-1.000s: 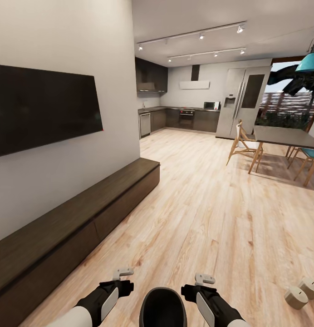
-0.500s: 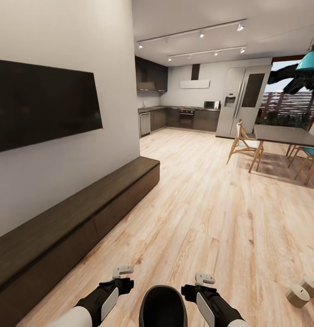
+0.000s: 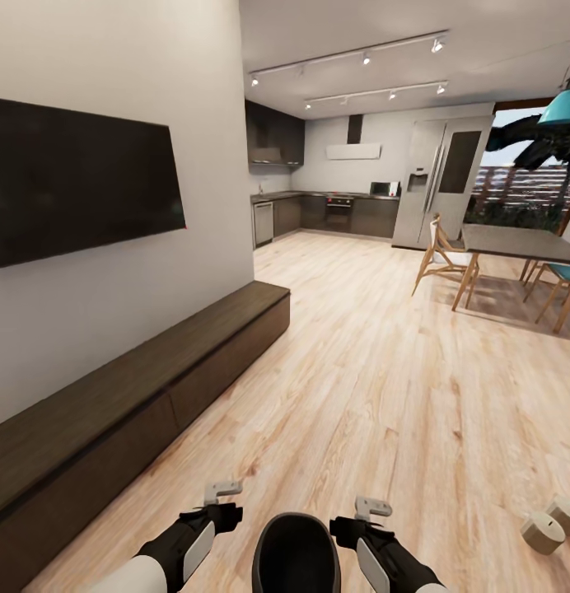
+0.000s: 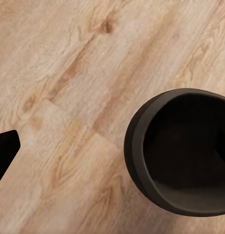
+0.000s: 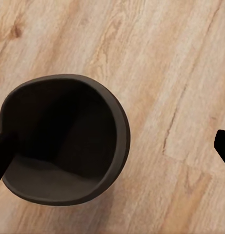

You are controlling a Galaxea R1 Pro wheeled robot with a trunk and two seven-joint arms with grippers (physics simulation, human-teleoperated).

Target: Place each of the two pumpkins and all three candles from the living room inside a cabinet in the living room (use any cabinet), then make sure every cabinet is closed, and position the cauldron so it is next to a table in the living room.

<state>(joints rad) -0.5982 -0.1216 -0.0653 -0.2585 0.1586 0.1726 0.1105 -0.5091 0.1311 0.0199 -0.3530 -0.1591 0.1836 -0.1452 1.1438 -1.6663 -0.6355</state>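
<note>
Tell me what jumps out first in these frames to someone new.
The big black wall-mounted TV screen at the left, above the long low dark brown wooden cabinet running along that wall. Between the two arms near the bottom edge sits a round black cauldron, empty inside. Two stubby cream-white candles lie on the pale plank floor at far right.

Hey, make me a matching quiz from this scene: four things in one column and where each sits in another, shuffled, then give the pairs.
Things:
1. cauldron
2. candles
3. cabinet
4. TV

Places:
A. mounted on the white wall
B. on the floor far right of the right gripper
C. low along the wall, under the screen
D. on the floor between the two grippers

Pairs: 1-D, 2-B, 3-C, 4-A
</note>
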